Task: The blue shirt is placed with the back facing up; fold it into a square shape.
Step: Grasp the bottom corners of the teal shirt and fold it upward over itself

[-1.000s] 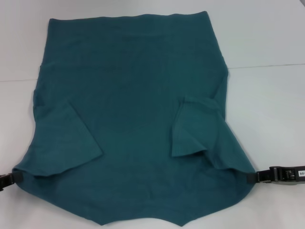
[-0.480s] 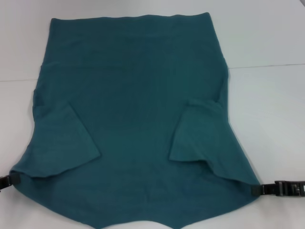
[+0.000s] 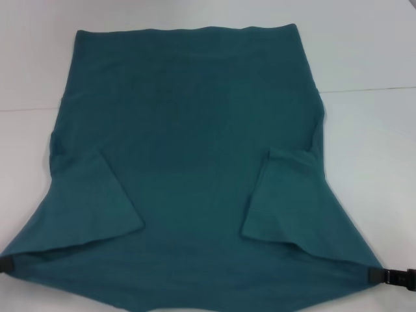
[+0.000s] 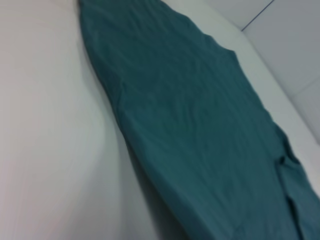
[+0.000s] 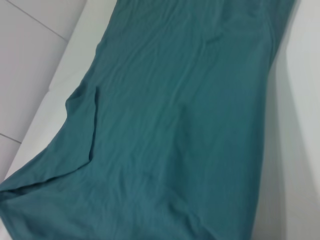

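Left gripper (image 3: 6, 264): clamped on the near corner of the shirt, at 8 o'clock.
Right gripper (image 3: 377, 275): clamped on the opposite near corner, at 4 o'clock.
Large dark teal-blue soft fabric T-shirt (image 3: 195, 149): spread on the white table (image 3: 370, 143), sleeves folded inward.

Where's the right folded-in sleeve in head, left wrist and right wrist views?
Head: the right sleeve lies on the blue shirt, up from the right pincer.
Left wrist: puckered flap at the shirt's far edge.
Right wrist: near flap, at the lower centre-right.
Shared landmark: the table seam.
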